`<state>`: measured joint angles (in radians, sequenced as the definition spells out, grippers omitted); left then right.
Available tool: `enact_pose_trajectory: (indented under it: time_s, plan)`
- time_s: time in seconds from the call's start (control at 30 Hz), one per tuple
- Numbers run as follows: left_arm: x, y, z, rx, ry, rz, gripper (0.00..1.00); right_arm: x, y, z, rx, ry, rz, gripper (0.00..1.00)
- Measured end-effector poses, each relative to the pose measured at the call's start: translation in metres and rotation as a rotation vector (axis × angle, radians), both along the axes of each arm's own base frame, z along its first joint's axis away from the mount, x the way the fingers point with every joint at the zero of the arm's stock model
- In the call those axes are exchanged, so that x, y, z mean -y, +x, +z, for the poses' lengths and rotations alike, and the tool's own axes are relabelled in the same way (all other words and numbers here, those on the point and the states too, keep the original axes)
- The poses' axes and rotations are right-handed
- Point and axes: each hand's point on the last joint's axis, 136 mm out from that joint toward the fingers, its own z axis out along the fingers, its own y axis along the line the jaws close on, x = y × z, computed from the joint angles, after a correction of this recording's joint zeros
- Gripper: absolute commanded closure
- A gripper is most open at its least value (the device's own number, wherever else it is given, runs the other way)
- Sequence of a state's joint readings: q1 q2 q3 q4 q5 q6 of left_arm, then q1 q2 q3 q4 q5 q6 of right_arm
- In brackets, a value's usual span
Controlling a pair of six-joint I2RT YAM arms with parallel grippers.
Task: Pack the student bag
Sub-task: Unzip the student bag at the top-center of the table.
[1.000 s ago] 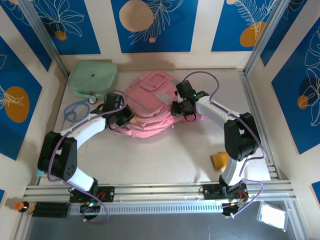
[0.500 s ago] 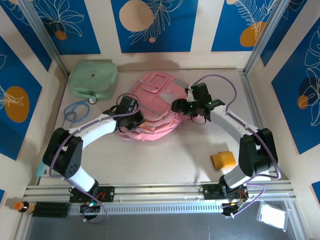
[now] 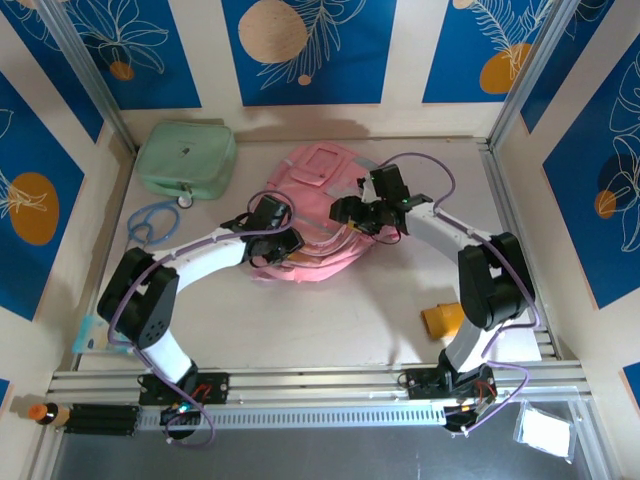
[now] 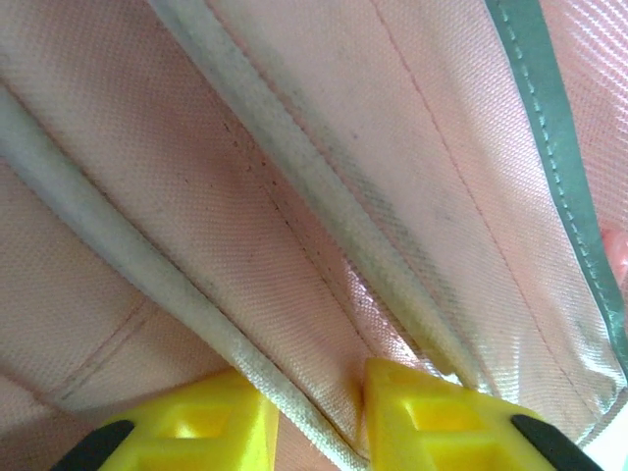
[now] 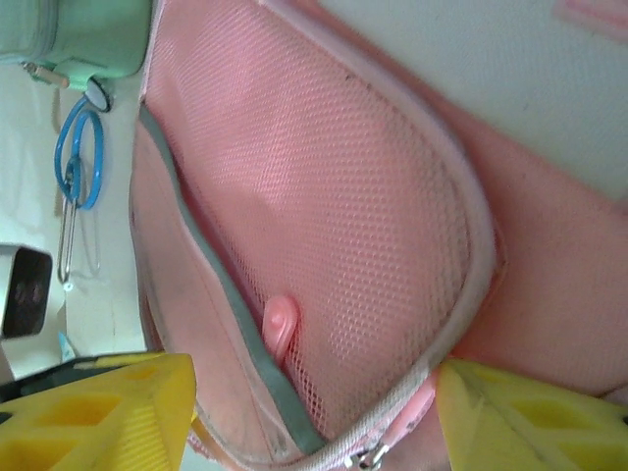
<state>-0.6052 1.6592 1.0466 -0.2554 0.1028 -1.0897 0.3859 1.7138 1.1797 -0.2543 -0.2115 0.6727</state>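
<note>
Can see the student bag lying flat in the middle of the table, pink and bunched up, near a green case and a blue loop. Looks more squashed together than a second ago, with less of it spread out to the left.

Can see the left gripper down on the bag's near left edge, farther right than before. Up close, shows two yellow fingers a little apart, with a thick seam of the bag running into the gap. Hard to tell if pinching that seam or letting go.

Can see the right gripper over the bag's right side, moved a bit left since a second ago. Up close, shows yellow fingers spread wide, not squeezing, with a mesh pocket and a small pink zip pull between them.

Same spot as before for the orange block by the right arm.
</note>
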Motion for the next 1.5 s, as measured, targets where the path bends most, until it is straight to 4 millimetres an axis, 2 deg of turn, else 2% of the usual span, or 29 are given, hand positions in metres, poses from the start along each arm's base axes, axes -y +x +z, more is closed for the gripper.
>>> enact_pose_trajectory:
  time_s: [0.2, 0.47, 0.67, 0.83, 0.93, 1.27, 1.5]
  plan:
    - [0.002, 0.002, -0.001, -0.003, 0.009, -0.011, 0.66, 0.005, 0.009, -0.007, -0.016, -0.060, -0.040, 0.33]
    - [0.004, 0.003, -0.008, -0.020, 0.024, -0.027, 0.62, 0.000, 0.011, -0.017, -0.018, -0.087, 0.006, 0.34]
    - [0.004, 0.003, -0.012, -0.036, 0.035, -0.028, 0.61, -0.004, -0.002, -0.016, 0.037, -0.070, 0.074, 0.35]
    - [0.005, 0.004, -0.011, -0.039, 0.037, -0.028, 0.60, -0.013, -0.035, -0.016, 0.023, -0.033, 0.164, 0.37]
    - [0.005, 0.004, -0.011, -0.039, 0.038, -0.027, 0.59, -0.016, -0.049, -0.015, 0.018, -0.019, 0.211, 0.39]
    - [0.007, 0.005, -0.009, -0.018, 0.038, -0.057, 0.47, -0.018, -0.055, -0.013, 0.043, -0.017, 0.264, 0.43]
    - [0.009, 0.005, -0.008, 0.001, 0.042, -0.099, 0.37, -0.008, -0.050, -0.019, 0.089, -0.131, 0.272, 0.43]
